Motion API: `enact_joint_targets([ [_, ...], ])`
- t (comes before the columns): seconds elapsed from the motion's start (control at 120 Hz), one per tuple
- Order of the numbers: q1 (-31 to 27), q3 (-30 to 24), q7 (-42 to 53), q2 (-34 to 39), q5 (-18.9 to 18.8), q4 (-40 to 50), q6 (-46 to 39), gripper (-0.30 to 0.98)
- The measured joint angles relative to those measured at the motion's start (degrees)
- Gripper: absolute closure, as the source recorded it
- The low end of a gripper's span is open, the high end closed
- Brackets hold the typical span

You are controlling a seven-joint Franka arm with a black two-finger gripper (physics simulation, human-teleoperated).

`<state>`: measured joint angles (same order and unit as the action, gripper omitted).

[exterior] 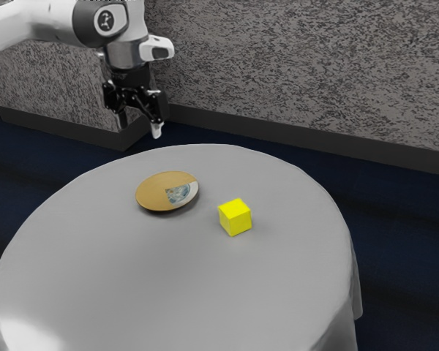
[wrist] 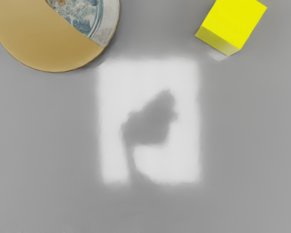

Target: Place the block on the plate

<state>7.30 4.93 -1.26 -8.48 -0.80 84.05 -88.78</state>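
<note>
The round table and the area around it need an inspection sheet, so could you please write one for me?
Surface: round table with a smooth grey covering; a bright patch with a dark shadow across it shows in the wrist view.
Job's things: yellow block on the table beside the plate, not touching it; plate tan with a blue-and-white patterned part.
Clutter: nothing seen.
Gripper: black gripper raised above table height, fingers apart, nothing between them.
Cables: nothing seen.
Surroundings: speckled grey wall with a dark skirting; dark blue floor.
</note>
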Motion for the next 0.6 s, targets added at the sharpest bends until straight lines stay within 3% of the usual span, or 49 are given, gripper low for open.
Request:
enact_joint_targets([
  [0.208,-0.04,-0.09,-0.70,-1.57,-0.29,-1.69,-0.02,0.00],
  [0.6,0.19,-0.44,10.82,-17.60,2.11,-13.08,-1.72,0.00],
])
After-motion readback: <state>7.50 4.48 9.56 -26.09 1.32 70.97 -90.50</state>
